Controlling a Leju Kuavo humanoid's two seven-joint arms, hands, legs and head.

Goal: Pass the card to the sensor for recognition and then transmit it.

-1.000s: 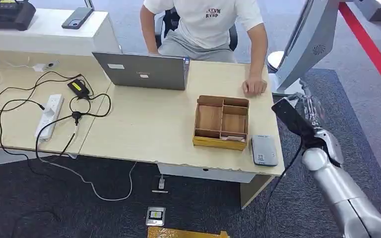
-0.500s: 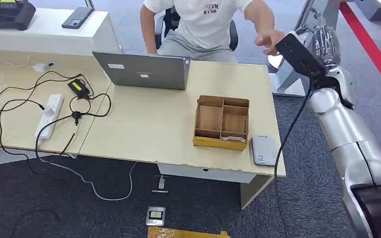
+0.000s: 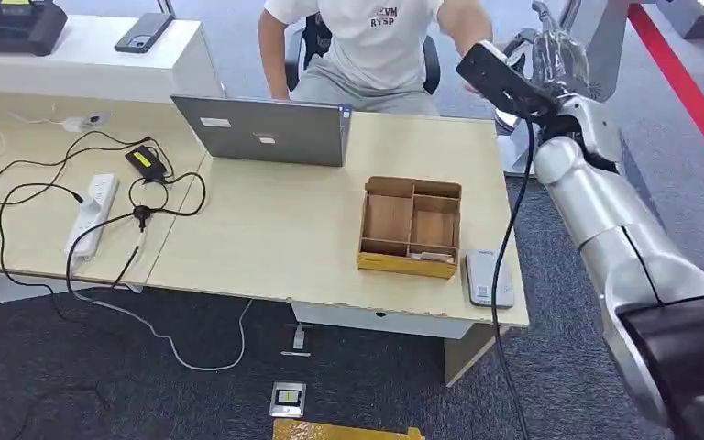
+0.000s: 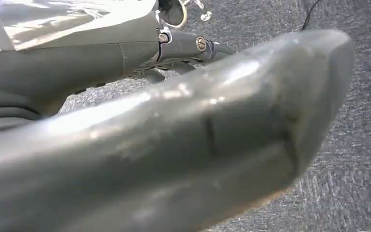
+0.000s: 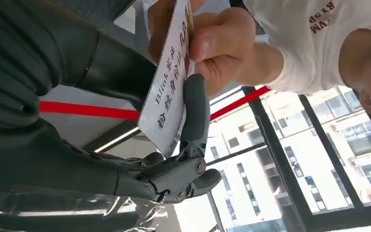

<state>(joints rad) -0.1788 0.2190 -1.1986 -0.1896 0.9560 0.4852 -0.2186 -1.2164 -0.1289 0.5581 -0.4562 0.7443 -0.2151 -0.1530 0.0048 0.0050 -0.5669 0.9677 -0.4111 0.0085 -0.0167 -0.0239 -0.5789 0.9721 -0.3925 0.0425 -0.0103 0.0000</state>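
Holding a white printed card (image 5: pixel 171 92) up beyond the worktop's (image 3: pixel 275 238) far right corner, right hand (image 3: pixel 550 60) pinches it between its dark fingers (image 5: pixel 194 113). A person's hand (image 5: pixel 212 46) grips the card's other end. Grey card reader (image 3: pixel 489 278) lies beside the wooden tray (image 3: pixel 410 226). Left hand's state: open.

I read even, bright overhead light on the desk (image 3: pixel 284 229), with soft shadows. The left wrist view is blurred and close. In the right wrist view, window (image 5: pixel 290 159) backlight overexposes the background and darkens the right hand (image 5: pixel 174 169).
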